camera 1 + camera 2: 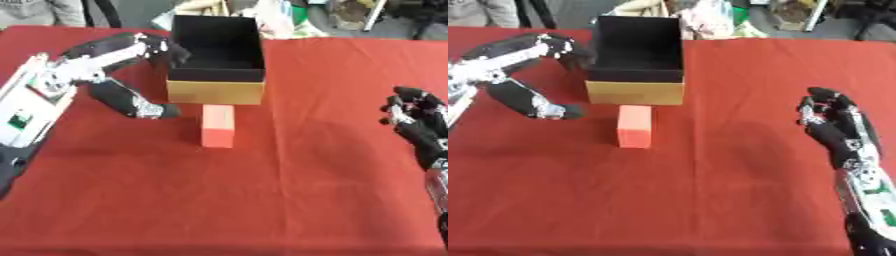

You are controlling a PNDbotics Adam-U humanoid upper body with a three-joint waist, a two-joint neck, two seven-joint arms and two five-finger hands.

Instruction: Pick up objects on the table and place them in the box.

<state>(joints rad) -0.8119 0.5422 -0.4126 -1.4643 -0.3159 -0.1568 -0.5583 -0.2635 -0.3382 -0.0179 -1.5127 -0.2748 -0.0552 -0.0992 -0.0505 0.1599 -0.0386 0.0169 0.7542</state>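
The open rectangular cardboard box (216, 55), black inside with a tan front wall, serves as the reference point. It stands upright on the red tablecloth (262, 200), toward the far side of the table. Its dark interior shows no contents that can be made out.

Left hand (114, 75): black with silver joints, positioned immediately left of the box. It is spread wide. The upper fingers (162, 47) reach toward the box's left wall at rim height; whether they touch the wall cannot be determined. The thumb (149, 110) extends to the left of the box's front left corner, with its tip well above the tablecloth. The hand holds nothing.

Right hand (833, 125): black, well to the right of the box, above the tablecloth near the table's right edge. Its fingers are slightly bent and apart, pointing left toward the middle of the table. It holds nothing and touches no object.

Task object: one orange rectangular block (218, 125) lies flat on the tablecloth directly in front of the box, its far end just beside the tan front wall. It sits just right of the left thumb and apart from it. Neither hand is in contact with the block.
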